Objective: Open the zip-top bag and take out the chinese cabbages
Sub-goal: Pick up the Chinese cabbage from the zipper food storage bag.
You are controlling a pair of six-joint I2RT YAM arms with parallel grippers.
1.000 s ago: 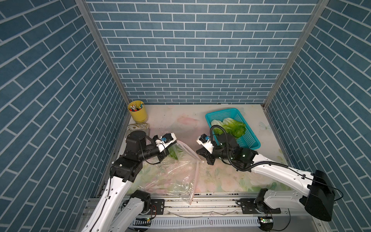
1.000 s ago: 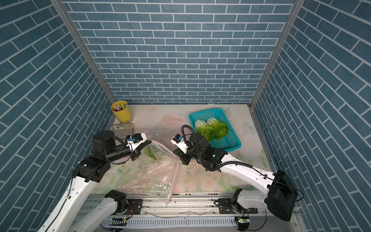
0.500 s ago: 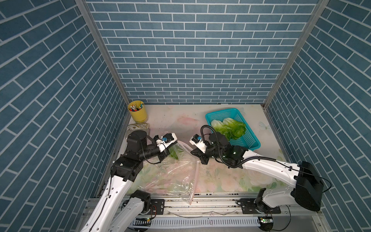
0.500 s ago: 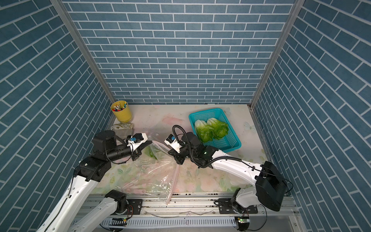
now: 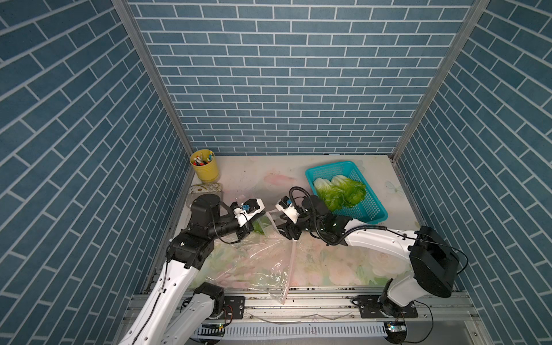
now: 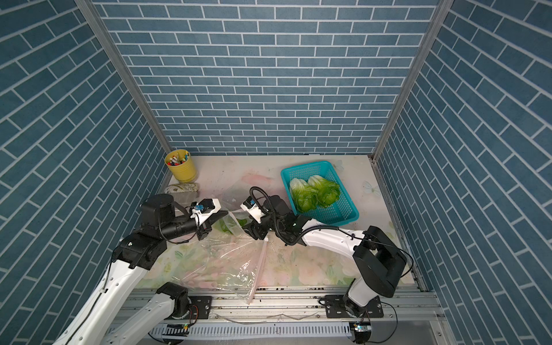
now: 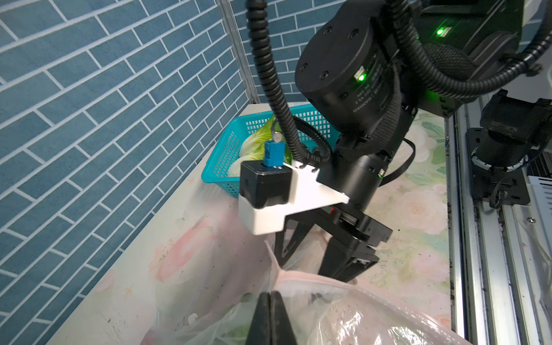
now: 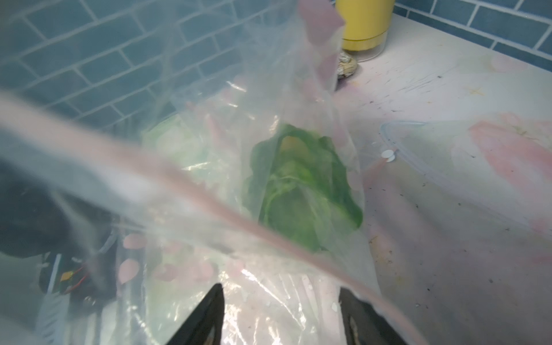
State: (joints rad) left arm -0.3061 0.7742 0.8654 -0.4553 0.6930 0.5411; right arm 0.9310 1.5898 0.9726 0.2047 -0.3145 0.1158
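The clear zip-top bag (image 5: 260,260) (image 6: 227,257) lies on the table's left half, its pink zip strip (image 8: 209,203) raised at the mouth. One of the chinese cabbages (image 5: 259,227) (image 8: 304,191) lies inside it, near the mouth. Two more (image 5: 328,192) (image 5: 352,188) rest in the teal basket (image 5: 328,167) (image 6: 304,167). My left gripper (image 5: 263,213) (image 7: 270,298) is shut on the bag's rim by the zip strip. My right gripper (image 5: 286,231) (image 7: 307,268) (image 8: 282,316) stands open at the bag's mouth, facing the cabbage, with plastic film between its fingers.
A yellow cup of pens (image 5: 205,170) (image 6: 180,170) and a small patterned pouch (image 5: 206,188) stand at the back left. The basket sits at the back right, just behind my right arm. Brick walls close in three sides. The bag's lower end overhangs the front rail.
My right gripper has moved left to the bag's mouth and opened its jaws. The left arm has held its place with the bag's rim.
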